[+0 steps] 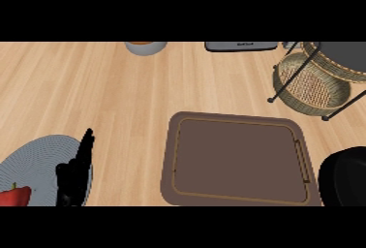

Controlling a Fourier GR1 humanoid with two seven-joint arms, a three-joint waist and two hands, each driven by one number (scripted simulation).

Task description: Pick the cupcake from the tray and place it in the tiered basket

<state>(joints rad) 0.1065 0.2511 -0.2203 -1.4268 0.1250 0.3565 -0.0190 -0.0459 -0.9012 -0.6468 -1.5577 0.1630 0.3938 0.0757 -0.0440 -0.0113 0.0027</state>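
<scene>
At far left, our left robot hand (77, 167) rests open, fingers up, over the grey mat. Right of it the tray (240, 160) shows no cupcake. The right robot hand (344, 177) is out of view; cupcake possibly hidden inside. We judge it light and squashy, so hold the wrapper. Tiered basket (314, 82) lies beyond.

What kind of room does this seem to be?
Probably a kitchen: a wooden counter holds a brown serving tray, a wicker tiered basket and a grey placemat with a red pepper.

Even, bright light across the wooden counter (107, 97), soft faint shadows beneath the tiered basket (314, 82), no glare
</scene>
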